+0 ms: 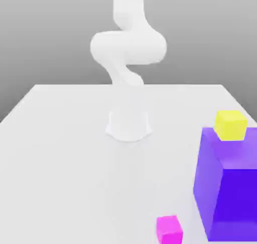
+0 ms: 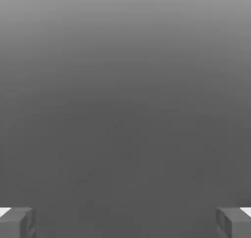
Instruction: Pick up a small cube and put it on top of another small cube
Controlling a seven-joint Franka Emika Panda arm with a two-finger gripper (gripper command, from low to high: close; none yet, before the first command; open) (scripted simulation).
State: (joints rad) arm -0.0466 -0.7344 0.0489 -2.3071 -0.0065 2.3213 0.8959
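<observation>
- Gripper (image 2: 125,222) fingers (image 2: 17,222) stand spread wide apart in the hand view, nothing between them, with plain grey surface beyond.
- White table (image 1: 65,177) spans the exterior view; its far edge runs straight behind the arm, and its side edges slant outward toward the near corners.
- White arm (image 1: 128,44) rises from a round base (image 1: 129,125) near the table's middle, toward the far edge, then bends into a thick elbow above.
- Big purple cube (image 1: 228,188) sits at the exterior view's right, cut off by the picture's right edge and reaching close to its lower edge.
- Small yellow cube (image 1: 230,125) sits by the purple cube's far top edge; whether it rests on it or stands behind it cannot be told.
- Small magenta cube (image 1: 169,230) lies on the table just beside the purple cube's lower near corner, on the exterior view's left of it, apart from it.
- Broad bare tabletop lies open across the exterior view's left and middle, from the base toward the near edge.
</observation>
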